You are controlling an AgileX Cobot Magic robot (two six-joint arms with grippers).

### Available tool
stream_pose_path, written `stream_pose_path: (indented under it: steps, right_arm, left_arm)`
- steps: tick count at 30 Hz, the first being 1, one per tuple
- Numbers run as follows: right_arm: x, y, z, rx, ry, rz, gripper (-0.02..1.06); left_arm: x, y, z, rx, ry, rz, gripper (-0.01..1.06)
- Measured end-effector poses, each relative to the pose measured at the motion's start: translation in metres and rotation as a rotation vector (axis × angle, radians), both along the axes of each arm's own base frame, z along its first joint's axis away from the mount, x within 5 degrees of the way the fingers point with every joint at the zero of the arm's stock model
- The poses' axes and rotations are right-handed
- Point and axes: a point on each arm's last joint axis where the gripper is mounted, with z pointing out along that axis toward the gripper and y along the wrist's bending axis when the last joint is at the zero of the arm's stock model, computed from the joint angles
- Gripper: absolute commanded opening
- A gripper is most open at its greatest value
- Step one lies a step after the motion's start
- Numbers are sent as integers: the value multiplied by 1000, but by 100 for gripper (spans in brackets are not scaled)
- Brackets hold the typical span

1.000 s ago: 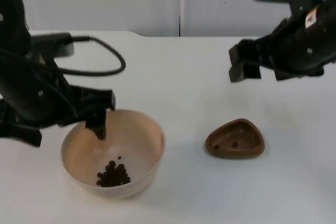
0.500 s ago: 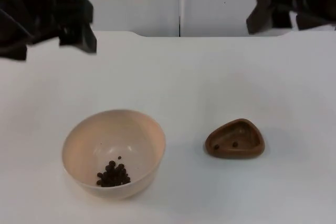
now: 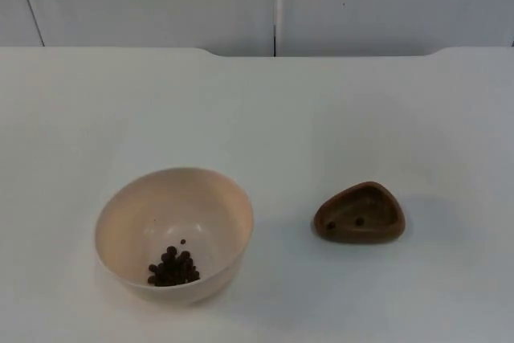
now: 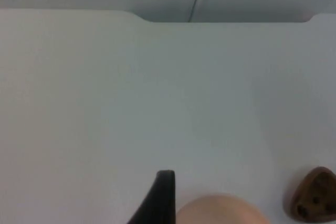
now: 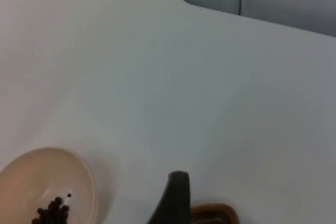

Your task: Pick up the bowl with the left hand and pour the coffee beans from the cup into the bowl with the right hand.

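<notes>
White table top (image 3: 321,110) runs back to a grey partition wall (image 3: 161,2); on it a cream bowl (image 3: 173,233) holding coffee beans (image 3: 172,267) stands well apart from a brown cup (image 3: 359,214). From the left gripper (image 4: 160,203) and right gripper (image 5: 176,200), one black fingertip each shows above the table, so whether either is spread or closed cannot be told.

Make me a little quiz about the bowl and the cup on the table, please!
1. True or false: the beans lie inside the bowl.
2. How does the brown cup sit on the table? A) upright, apart from the bowl B) stacked in the bowl C) tipped over on its side
3. Fill in: looking into the cup, you see ___ dark beans left.

Key
1. True: they are heaped at the bowl's bottom.
2. A: it stands upright, with bare table between it and the bowl.
3. Two.
</notes>
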Motion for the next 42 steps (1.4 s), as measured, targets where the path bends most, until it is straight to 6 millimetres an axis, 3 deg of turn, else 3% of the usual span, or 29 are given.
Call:
stream_pose_path:
  steps: [6,12,20,34,42]
  right_arm:
    - [-19,-11,13,-4,-38,17,75]
    - [-40,-22,9,-11,-53,26,75]
    - [-74,-42,2,-6,-93,35,75]
    - [-142,-79,10,50,-250,47,75]
    - [-173,-96,5,64,-322,58,75]
  left_arm:
    - [-18,7,10,23,-26,-26,88]
    - [-36,14,18,21,-55,-33,88]
    - [-77,30,10,17,-86,-37,88]
    - [-156,61,5,70,-219,-88,88]
    - [-184,72,-5,69,-279,-93,88]
